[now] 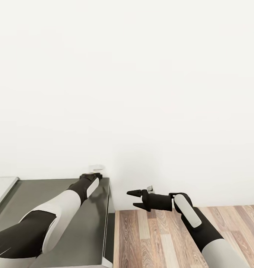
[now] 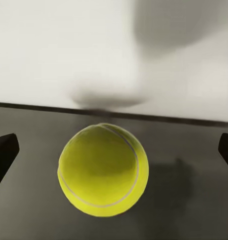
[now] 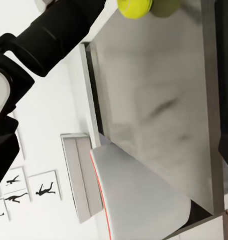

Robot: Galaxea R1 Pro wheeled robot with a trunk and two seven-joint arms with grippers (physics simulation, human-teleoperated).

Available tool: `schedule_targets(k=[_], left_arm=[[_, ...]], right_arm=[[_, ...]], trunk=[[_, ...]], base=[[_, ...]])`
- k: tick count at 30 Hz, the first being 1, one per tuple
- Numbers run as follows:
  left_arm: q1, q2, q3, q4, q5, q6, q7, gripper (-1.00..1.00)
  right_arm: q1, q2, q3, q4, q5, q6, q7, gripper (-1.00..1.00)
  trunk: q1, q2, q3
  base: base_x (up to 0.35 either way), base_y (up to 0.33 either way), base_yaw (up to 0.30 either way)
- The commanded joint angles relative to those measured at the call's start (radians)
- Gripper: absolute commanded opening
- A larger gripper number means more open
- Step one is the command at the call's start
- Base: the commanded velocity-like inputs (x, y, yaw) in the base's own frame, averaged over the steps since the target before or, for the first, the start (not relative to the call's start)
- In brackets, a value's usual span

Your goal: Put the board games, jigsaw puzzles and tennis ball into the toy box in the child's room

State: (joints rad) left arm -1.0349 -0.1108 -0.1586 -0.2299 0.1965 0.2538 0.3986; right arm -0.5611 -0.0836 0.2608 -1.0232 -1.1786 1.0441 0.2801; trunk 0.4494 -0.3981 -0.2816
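The yellow-green tennis ball (image 2: 103, 170) rests on the dark grey section of the table (image 1: 67, 238), close to the wall. My left gripper (image 2: 114, 150) is open around it; both black fingertips (image 2: 3, 155) stand well clear of the ball's sides. In the head view my left arm reaches across the dark table, with the left gripper (image 1: 96, 175) at the table's far edge. The right wrist view looks along the table top (image 3: 159, 100) to the ball (image 3: 134, 7) under my left arm. My right gripper (image 1: 136, 199) hangs open over the floor, right of the table, holding nothing.
A white wall stands right behind the table. The paler table top (image 1: 4, 186) begins at the far left. Wood-plank floor (image 1: 160, 242) lies right of the table. A white, red-edged chair (image 3: 139, 195) sits beside the table, and baseball-player pictures (image 3: 43, 190) hang on the wall.
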Motion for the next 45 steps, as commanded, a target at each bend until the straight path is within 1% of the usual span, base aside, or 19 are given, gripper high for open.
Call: schedule_targets(k=[1, 12, 27, 40, 45], left_arm=[[-0.001, 0.000, -0.009, -0.002, 0.010, 0.005, 0.006, 1.00], [-0.001, 0.000, -0.009, -0.002, 0.010, 0.005, 0.006, 1.00], [-0.001, 0.000, -0.009, -0.002, 0.010, 0.005, 0.006, 1.00], [-0.001, 0.000, -0.009, -0.002, 0.010, 0.005, 0.006, 1.00], [-0.001, 0.000, -0.009, -0.002, 0.010, 0.005, 0.006, 1.00]], right_arm=[[-0.001, -0.001, 0.001, 0.000, 0.010, 0.001, 0.010, 1.00], [-0.001, -0.001, 0.001, 0.000, 0.010, 0.001, 0.010, 1.00], [-0.001, 0.000, 0.001, 0.000, 0.010, 0.001, 0.010, 1.00], [-0.001, -0.001, 0.001, 0.000, 0.010, 0.001, 0.011, 1.00], [-0.001, 0.000, 0.001, 0.000, 0.010, 0.001, 0.010, 1.00]], trunk=[[0.001, -0.002, -0.002], [0.001, -0.002, -0.002], [0.001, -0.002, -0.023], [0.001, -0.002, -0.027], [0.001, -0.002, -0.032]], base=[[0.019, 0.000, 0.000], [0.004, 0.000, 0.000], [0.000, 0.000, 0.000], [0.000, 0.000, 0.000], [0.015, 0.066, 0.000]])
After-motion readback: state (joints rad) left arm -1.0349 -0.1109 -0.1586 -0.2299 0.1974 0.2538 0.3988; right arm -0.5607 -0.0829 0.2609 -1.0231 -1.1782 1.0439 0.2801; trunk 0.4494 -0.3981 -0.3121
